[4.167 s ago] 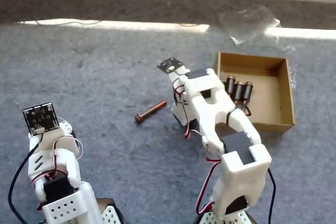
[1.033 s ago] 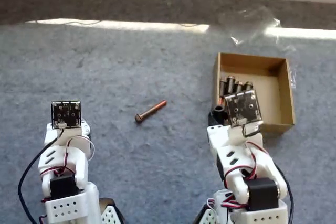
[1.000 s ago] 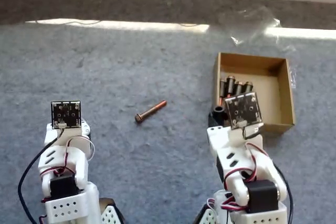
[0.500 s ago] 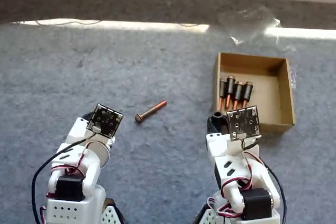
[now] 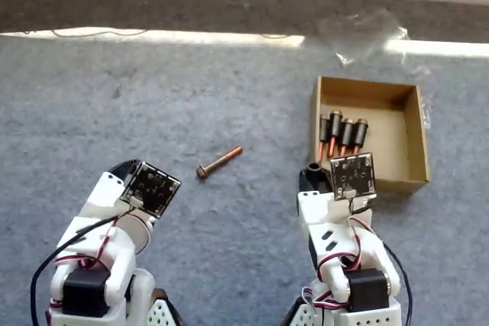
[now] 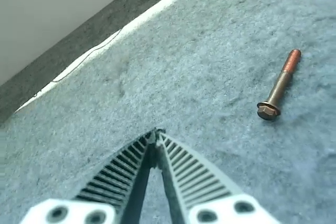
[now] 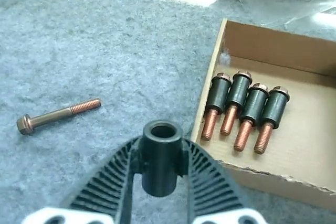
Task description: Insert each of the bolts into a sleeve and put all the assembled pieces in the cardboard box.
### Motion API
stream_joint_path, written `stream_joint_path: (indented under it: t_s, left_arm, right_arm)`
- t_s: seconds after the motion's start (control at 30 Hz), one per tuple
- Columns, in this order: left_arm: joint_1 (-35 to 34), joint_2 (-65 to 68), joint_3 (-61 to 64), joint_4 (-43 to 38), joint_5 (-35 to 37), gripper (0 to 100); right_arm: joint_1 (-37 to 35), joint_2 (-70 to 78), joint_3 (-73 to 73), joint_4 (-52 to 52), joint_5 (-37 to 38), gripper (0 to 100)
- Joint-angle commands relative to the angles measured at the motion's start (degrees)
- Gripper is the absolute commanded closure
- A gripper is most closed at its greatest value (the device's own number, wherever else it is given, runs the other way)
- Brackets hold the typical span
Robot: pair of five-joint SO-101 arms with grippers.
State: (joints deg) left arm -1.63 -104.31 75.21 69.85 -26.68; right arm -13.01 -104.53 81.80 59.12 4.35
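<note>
One loose bolt [image 5: 219, 162] lay on the grey carpet [image 5: 229, 89] just left of the high view's centre, with open carpet between it and the upright black sleeve [image 7: 160, 169] clasped by the right gripper [image 7: 161, 145] near the cardboard box's [image 5: 391, 146] lower-left corner. Four assembled pieces [image 5: 341, 133] lay side by side inside the box by its left wall. At lower left the left gripper [image 6: 156, 134] hung clenched on nothing, and a crumpled clear plastic bag [image 5: 367, 34] lay above the box at upper right.

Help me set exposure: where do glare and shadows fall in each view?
High view: a blown-out sunlit strip crosses the carpet's far edge, beside the glinting plastic bag. Left wrist view: the strip runs diagonally; the bolt is evenly lit. Right wrist view: the bag glares.
</note>
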Motion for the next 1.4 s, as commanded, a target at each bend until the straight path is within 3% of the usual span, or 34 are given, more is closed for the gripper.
stream_joint_path:
  t_s: [0.0,0.2,0.43,0.67,0.83,1.37]
  left_arm:
    - [4.44,0.48,-4.18,2.99,-0.44,100]
    - [5.32,3.91,-6.55,3.25,-0.44,100]
    - [6.2,25.63,-17.36,2.99,-0.44,100]
    - [16.84,45.05,-23.25,2.9,-1.14,100]
    - [21.76,57.63,-28.0,2.9,-7.56,100]
    - [22.11,102.64,-56.22,5.19,-7.56,100]
  right_arm:
    - [0.92,-0.66,-0.48,-2.15,-1.05,99.5]
    - [0.92,-0.66,0.13,-2.07,-1.14,99.5]
    - [0.92,-0.66,3.03,-4.62,-1.05,99.5]
    - [0.92,-0.66,3.21,-4.62,-0.79,99.5]
    - [0.92,-0.66,3.21,-4.62,-0.79,99.5]
    - [0.84,-0.66,3.3,-4.26,-0.79,99.5]
